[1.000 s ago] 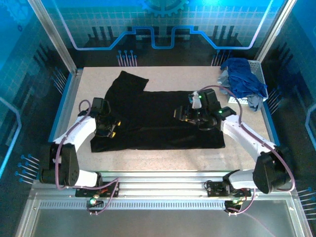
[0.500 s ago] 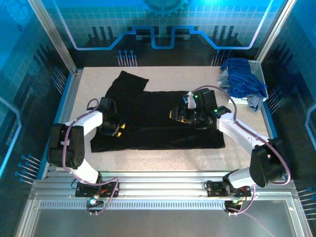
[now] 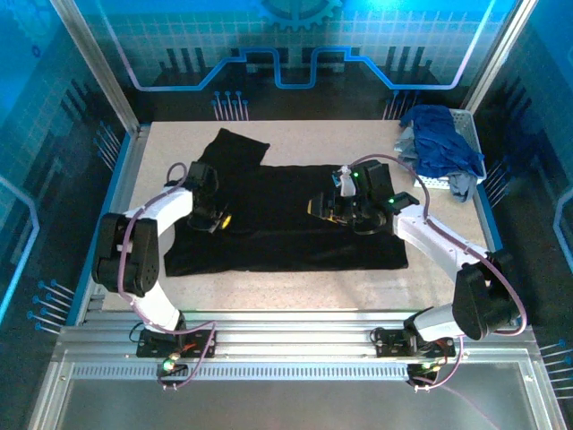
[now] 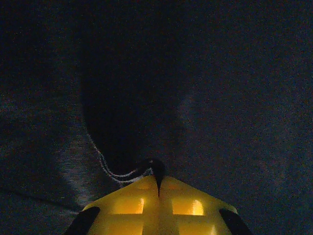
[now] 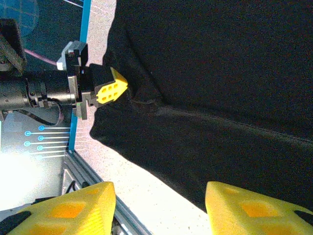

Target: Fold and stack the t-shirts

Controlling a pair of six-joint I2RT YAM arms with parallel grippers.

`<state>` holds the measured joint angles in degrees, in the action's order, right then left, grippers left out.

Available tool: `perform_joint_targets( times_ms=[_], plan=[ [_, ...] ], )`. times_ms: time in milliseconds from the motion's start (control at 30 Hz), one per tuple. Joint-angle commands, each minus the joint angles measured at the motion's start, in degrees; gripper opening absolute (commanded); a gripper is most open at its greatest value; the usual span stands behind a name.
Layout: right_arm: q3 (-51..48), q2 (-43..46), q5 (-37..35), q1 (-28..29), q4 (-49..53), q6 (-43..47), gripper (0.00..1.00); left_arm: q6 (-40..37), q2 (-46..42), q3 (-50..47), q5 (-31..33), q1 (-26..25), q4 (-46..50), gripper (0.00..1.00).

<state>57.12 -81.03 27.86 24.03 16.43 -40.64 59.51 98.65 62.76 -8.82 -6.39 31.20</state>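
Note:
A large black t-shirt (image 3: 286, 219) lies spread flat across the table, one sleeve pointing to the back left. My left gripper (image 3: 224, 218) rests on its left part, shut on a small pinched fold of the black cloth (image 4: 157, 169) with a line of white stitching beside it. In the right wrist view the same left gripper (image 5: 113, 90) sits at the shirt's edge. My right gripper (image 3: 315, 208) hovers over the shirt's middle, open, with nothing between its yellow fingers (image 5: 234, 205). A royal blue t-shirt (image 3: 439, 143) and a pale grey-blue one (image 3: 461, 184) are heaped at the back right.
A white mesh basket (image 3: 472, 125) at the back right corner holds the blue heap. Bare speckled table (image 3: 295, 287) runs in front of the black shirt to the metal rail at the near edge. Blue frame rails border both sides.
My left gripper has slid away from me along the shirt's left part and closed on a fold of the cloth. My right gripper shifted slightly left, then held still.

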Motion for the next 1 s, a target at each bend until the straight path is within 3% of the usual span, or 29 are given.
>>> perform_joint_targets(
  times_ms=[0, 400, 867, 967],
  plan=[
    [1.5, -0.4, 0.3, -0.5, 0.5, -0.4, 0.52, -4.1, 3.0, 5.0, 0.6, -1.7, 3.4, 0.00],
    [1.8, -1.1, 1.2, -2.0, 2.2, -0.4, 0.51, -14.4, 14.9, 21.1, 0.9, -5.4, 9.7, 0.00],
    [1.1, -1.1, 3.7, -2.4, -0.3, -2.1, 0.52, -29.1, 22.2, 30.7, 3.7, -8.3, 14.1, 0.00],
    [1.2, -1.4, 3.7, -2.4, 0.2, -1.9, 0.52, -31.2, 22.5, 31.8, 4.6, -8.4, 14.1, 0.09]
  ],
)
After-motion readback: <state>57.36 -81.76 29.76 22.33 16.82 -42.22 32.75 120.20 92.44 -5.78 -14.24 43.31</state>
